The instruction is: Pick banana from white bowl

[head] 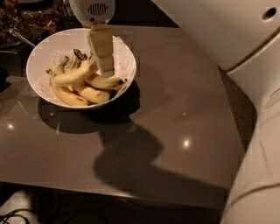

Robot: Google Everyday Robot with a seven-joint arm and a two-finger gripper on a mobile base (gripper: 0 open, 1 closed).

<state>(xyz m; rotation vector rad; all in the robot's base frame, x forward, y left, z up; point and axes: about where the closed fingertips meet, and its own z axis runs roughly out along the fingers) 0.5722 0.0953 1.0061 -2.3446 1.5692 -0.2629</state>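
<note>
The white bowl (124,54) stands at the table's back left. It holds several yellow bananas on crumpled white paper. The banana (74,75), the longest one, lies on top of the pile, running from lower left up to the right. Its upper right end is hidden behind my gripper (105,65). The gripper hovers above the right half of the bowl, pale and blocky, under a white rounded wrist (92,11). Shorter bananas with dark tips (105,82) lie just below it.
The bowl sits on a grey-brown table (175,113), whose front edge runs along the bottom. My large white arm (245,65) fills the right side. Dark clutter and a metal utensil (19,37) lie behind the bowl at the far left.
</note>
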